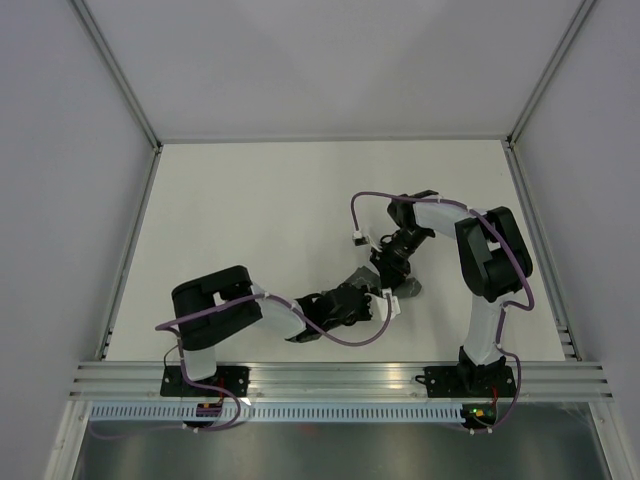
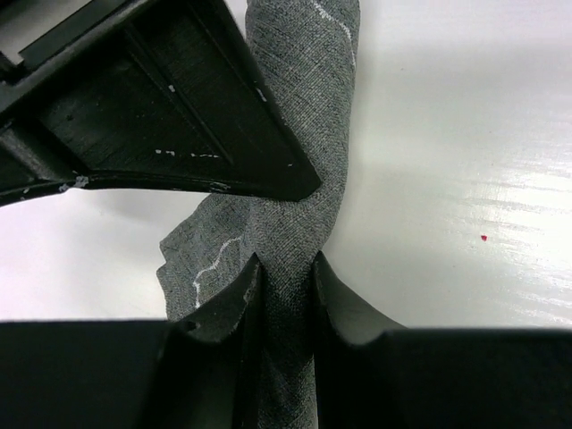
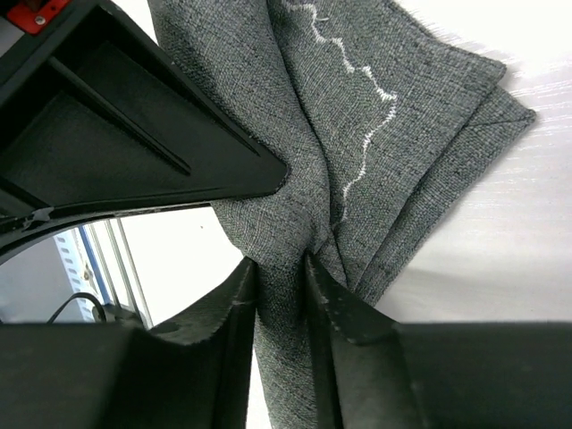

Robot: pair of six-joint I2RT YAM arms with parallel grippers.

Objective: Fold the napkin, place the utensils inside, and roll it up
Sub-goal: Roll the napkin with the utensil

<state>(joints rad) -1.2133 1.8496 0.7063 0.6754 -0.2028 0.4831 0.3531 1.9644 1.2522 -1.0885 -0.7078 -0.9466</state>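
Napkin: 1, dark grey, bunched, at the white table centre-right.
Left gripper: pinched on a twisted napkin strand.
Right gripper: clamped on gathered napkin folds.

On the table, right of centre, the napkin, in left jaws and right jaws.

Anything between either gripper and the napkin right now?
Nothing visible. The left gripper and the right gripper each pinch a bunched fold of the napkin directly between their fingers. Only bare table shows around the cloth.
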